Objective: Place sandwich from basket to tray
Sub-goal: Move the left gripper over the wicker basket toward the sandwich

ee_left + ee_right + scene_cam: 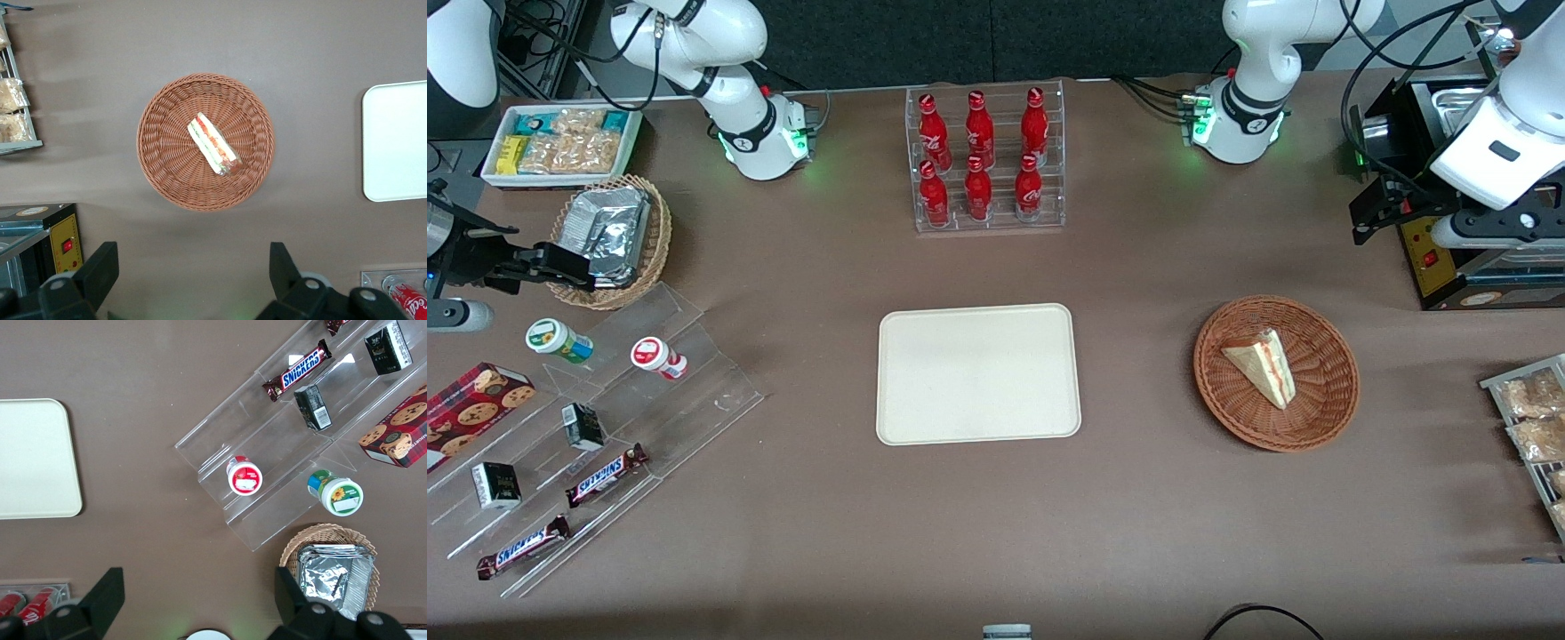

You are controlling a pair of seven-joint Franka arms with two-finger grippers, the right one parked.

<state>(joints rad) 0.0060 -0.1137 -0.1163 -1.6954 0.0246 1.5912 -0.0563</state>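
The sandwich [1263,364], a white bread wedge with pink and green filling, lies in the reddish-brown wicker basket [1334,396] toward the working arm's end of the table. The cream tray [978,373] lies flat beside the basket at the table's middle, with nothing on it. My left gripper [1362,220] hangs well above the table, farther from the front camera than the basket, beside a black appliance. In the left wrist view the gripper [192,267] is open and empty, with the sandwich [213,143], basket [160,177] and tray [397,143] below it.
A black appliance [1476,231] stands beside my gripper. A rack of snack packets [1534,418] lies at the working arm's table edge. A clear rack of red bottles [985,160] stands farther from the front camera than the tray. Acrylic steps with snacks [605,418] and a tan foil basket [609,236] lie toward the parked arm's end.
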